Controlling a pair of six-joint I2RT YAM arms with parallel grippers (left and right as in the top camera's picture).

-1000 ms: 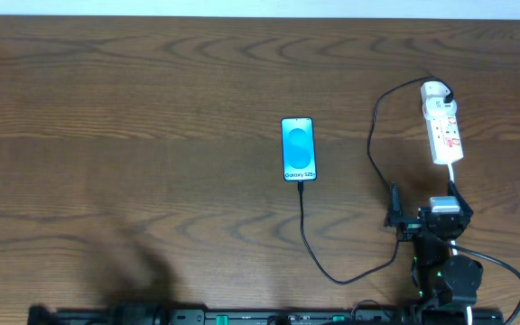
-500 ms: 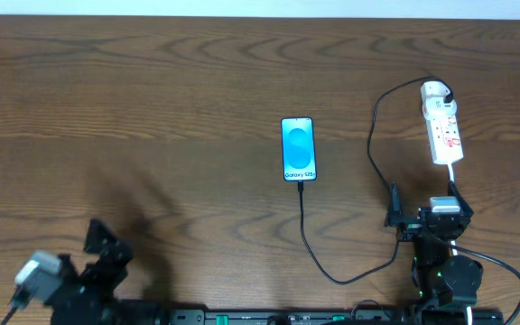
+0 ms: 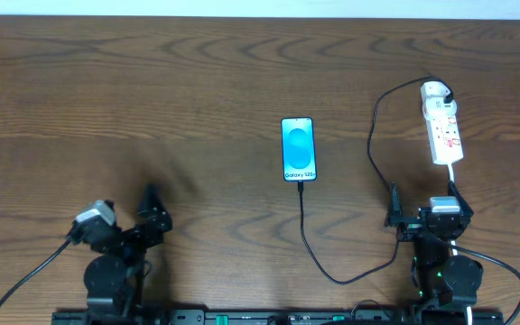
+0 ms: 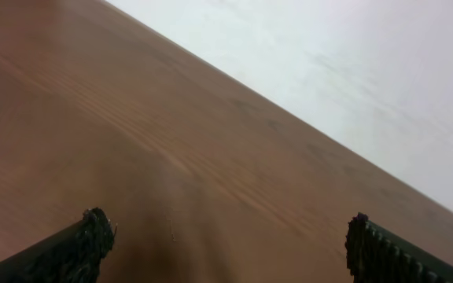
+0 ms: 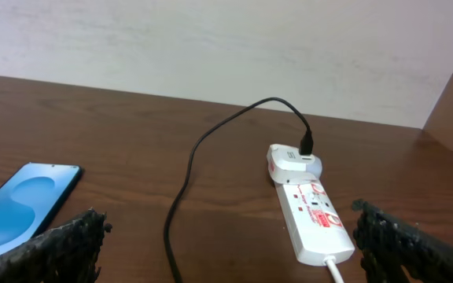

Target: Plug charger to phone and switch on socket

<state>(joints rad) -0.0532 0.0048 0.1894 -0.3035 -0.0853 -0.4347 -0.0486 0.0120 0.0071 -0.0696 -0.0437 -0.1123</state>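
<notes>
The left gripper [image 4: 228, 236] at seven o'clock and the right gripper [image 5: 228, 224] at five stood spread, empty. The phone [image 3: 298, 149] lay mid-table, the charger cable [image 3: 307, 236] meeting its six-o'clock edge; the power strip [image 3: 442, 133] lay at two.

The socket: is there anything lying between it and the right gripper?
Nothing separate blocks the way. The open right gripper faces the socket; only the socket's own white cord runs toward it, and the charger cable passes to the side.
</notes>
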